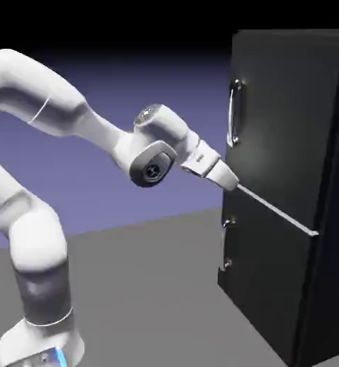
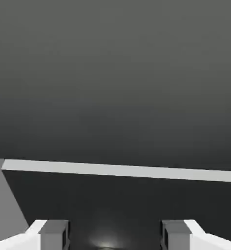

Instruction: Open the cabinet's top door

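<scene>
The top door (image 1: pixel 287 122) was shut in the cabinet's (image 1: pixel 337 30) upper part, its handle (image 1: pixel 235 113) ungrasped near the left edge, so reaching, gripping and pulling all remained. The gripper (image 2: pixel 115 235) held nothing, its fingers spread; that showed only in the hand view, which caught the pale seam but missed the upper handle the exterior view gave.

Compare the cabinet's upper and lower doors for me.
The upper door is taller; the lower door is shorter. The upper handle is longer than the lower handle. Both doors are dark and shut, each with a metallic upright handle.
</scene>
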